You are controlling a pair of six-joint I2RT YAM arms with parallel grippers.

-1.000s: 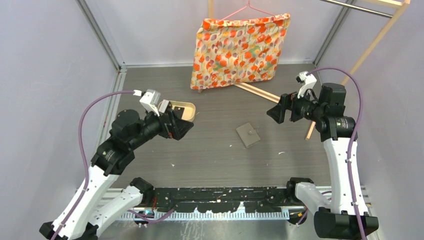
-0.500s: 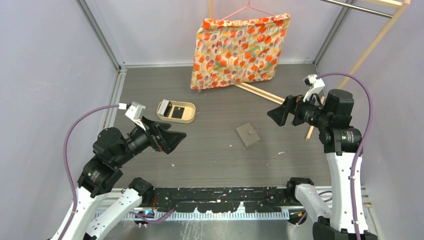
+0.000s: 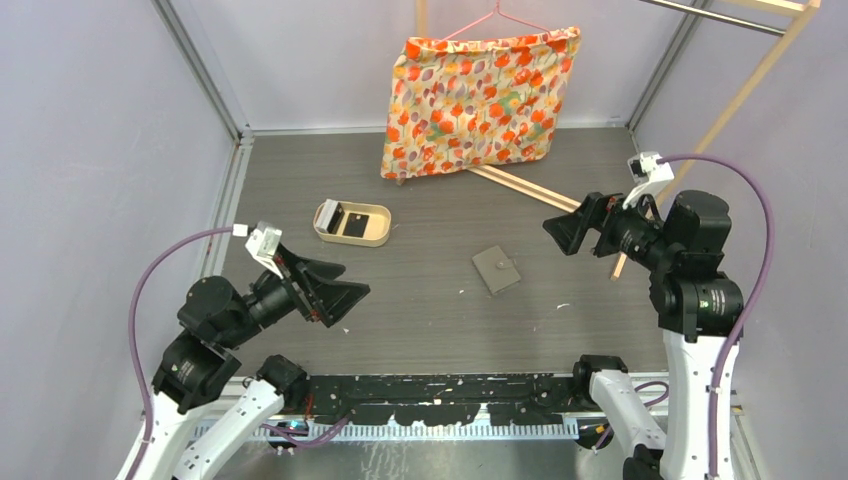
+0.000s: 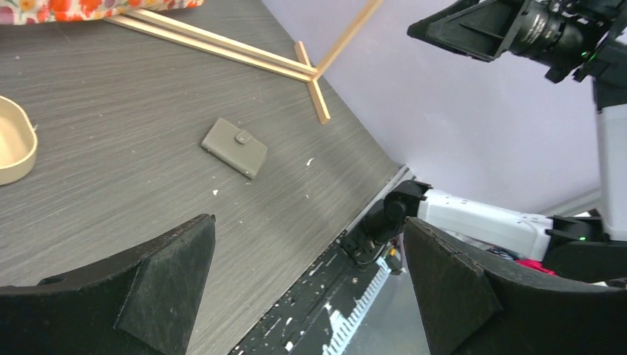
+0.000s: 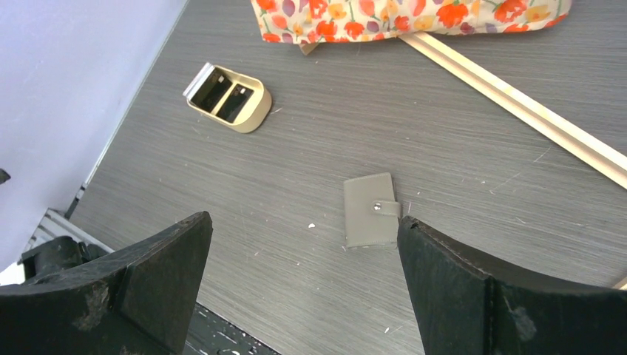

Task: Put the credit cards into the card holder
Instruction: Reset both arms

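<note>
The card holder [image 3: 497,269] is a grey wallet lying snapped shut flat on the dark table, also seen in the left wrist view [image 4: 234,146] and the right wrist view [image 5: 370,211]. Two black credit cards [image 3: 353,227] [image 5: 235,103] sit in a tan oval tray [image 3: 372,238], one leaning upright at its left end. My left gripper [image 3: 352,280] [image 4: 309,220] hovers open and empty near the left, short of the tray. My right gripper [image 3: 562,222] [image 5: 304,218] is open and empty, raised to the right of the card holder.
A floral fabric bag [image 3: 480,95] hangs on a hanger at the back. Wooden slats [image 3: 520,185] lie on the table behind the card holder, and a wooden frame leans at the right wall. Purple walls close in on both sides.
My left arm has drawn back toward the near left, uncovering the tan tray. My right arm has risen and turned a little. Both grippers stayed open.
</note>
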